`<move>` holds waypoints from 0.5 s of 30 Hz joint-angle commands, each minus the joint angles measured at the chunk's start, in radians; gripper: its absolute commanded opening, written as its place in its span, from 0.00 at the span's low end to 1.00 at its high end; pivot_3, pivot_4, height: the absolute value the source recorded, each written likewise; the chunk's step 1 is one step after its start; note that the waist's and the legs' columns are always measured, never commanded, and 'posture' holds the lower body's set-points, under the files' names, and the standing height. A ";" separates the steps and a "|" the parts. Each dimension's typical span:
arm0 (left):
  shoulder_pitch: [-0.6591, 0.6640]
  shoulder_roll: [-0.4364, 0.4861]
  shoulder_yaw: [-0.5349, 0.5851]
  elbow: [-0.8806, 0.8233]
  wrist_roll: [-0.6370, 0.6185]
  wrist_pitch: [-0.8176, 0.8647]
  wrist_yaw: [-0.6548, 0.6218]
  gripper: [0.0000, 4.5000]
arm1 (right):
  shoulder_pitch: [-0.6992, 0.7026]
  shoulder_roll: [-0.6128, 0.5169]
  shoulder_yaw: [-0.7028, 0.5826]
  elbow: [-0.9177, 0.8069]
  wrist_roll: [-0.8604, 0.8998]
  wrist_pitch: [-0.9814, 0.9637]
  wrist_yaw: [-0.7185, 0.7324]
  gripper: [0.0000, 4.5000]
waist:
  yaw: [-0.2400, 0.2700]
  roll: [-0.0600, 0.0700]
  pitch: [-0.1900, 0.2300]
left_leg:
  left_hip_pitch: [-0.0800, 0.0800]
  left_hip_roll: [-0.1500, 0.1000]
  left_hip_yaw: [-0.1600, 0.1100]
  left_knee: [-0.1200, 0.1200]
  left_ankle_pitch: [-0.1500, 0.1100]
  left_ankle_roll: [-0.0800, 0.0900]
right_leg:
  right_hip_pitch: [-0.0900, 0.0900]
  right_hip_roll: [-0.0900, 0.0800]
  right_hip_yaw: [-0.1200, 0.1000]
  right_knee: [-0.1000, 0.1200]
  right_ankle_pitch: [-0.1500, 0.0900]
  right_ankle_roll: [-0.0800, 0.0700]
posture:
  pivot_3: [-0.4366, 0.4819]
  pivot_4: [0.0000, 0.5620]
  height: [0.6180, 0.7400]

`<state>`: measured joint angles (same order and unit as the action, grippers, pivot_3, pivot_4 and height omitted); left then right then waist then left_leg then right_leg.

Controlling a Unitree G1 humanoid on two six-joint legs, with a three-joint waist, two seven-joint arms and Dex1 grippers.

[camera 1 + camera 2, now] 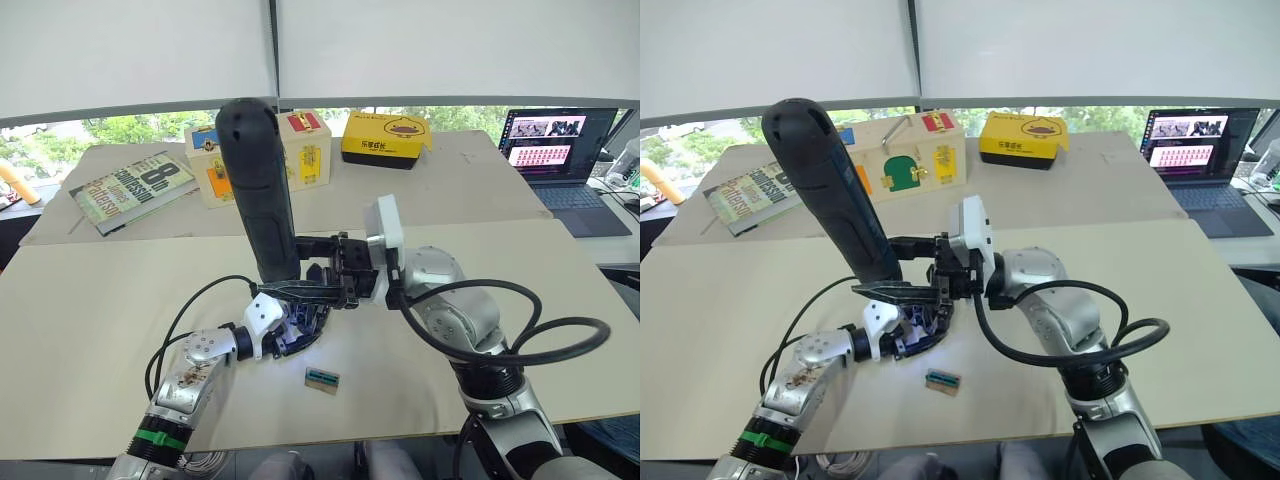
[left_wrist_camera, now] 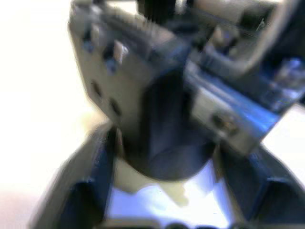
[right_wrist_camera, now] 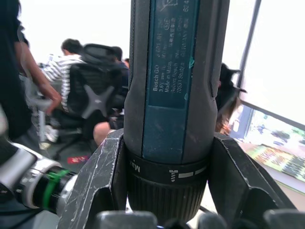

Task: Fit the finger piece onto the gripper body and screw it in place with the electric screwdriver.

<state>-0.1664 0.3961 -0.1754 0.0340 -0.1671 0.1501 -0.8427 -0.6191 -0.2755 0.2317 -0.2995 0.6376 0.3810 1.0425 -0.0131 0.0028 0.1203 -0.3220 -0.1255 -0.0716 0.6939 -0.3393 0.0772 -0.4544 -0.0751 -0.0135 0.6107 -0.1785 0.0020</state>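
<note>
Electric screwdriver (image 1: 258, 190) stands near-upright, bit down over the gripper body (image 1: 300, 325), near the tabletop's front edge. Right gripper (image 1: 315, 270) clamps its lower barrel; left gripper (image 1: 290, 335) apparently grasps the body. Finger piece indistinct.

I see a small green-and-tan rectangle (image 1: 321, 379) near the table (image 1: 90, 300) front edge; yellow box (image 1: 385, 139) at twelve o'clock, laptop (image 1: 560, 160) at two, magazine (image 1: 130, 190) at ten.
</note>
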 commanded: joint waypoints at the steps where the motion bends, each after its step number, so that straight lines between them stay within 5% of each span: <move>1: 0.041 0.012 -0.006 0.043 0.010 0.041 0.010 0.99 | -0.032 -0.027 -0.033 -0.081 0.060 0.003 0.053 0.43 | 0.000 0.000 0.000 | 0.000 0.000 0.000 0.000 0.000 0.000 | 0.000 0.000 0.000 0.000 0.000 0.000 | 0.48 0.27 1.00; 9: 0.117 0.087 0.114 -0.030 -0.100 0.023 -0.048 0.99 | -0.075 -0.157 -0.184 -0.202 0.324 0.207 -0.010 0.43 | -0.004 0.000 0.001 | 0.000 0.000 0.000 -0.001 0.000 -0.001 | -0.002 0.001 0.000 0.000 -0.001 -0.002 | 0.48 0.27 1.00; 12: 0.142 0.140 0.209 -0.058 -0.187 -0.049 -0.131 0.99 | -0.103 -0.318 -0.278 -0.176 0.411 0.376 -0.091 0.43 | -0.002 0.000 0.007 | 0.000 0.000 0.000 -0.001 -0.001 0.000 | -0.002 0.000 0.000 0.000 -0.001 -0.003 | 0.48 0.27 1.00; 15: 0.175 0.236 0.283 -0.139 -0.339 0.021 -0.284 0.99 | -0.111 -0.595 -0.293 -0.101 0.344 0.577 -0.111 0.43 | 0.010 -0.002 0.014 | -0.004 0.000 0.000 0.000 -0.001 0.000 | -0.004 -0.001 -0.001 -0.001 -0.001 -0.003 | 0.48 0.27 1.00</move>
<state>0.0112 0.6081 0.0639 -0.0352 -0.4262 0.1536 -1.0573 -0.7125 -0.8106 -0.0248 -0.4235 0.9977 0.8677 0.9480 -0.0031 0.0011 0.1347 -0.3277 -0.1255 -0.0718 0.6945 -0.3404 0.0778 -0.4590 -0.0766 -0.0146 0.6100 -0.1800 -0.0005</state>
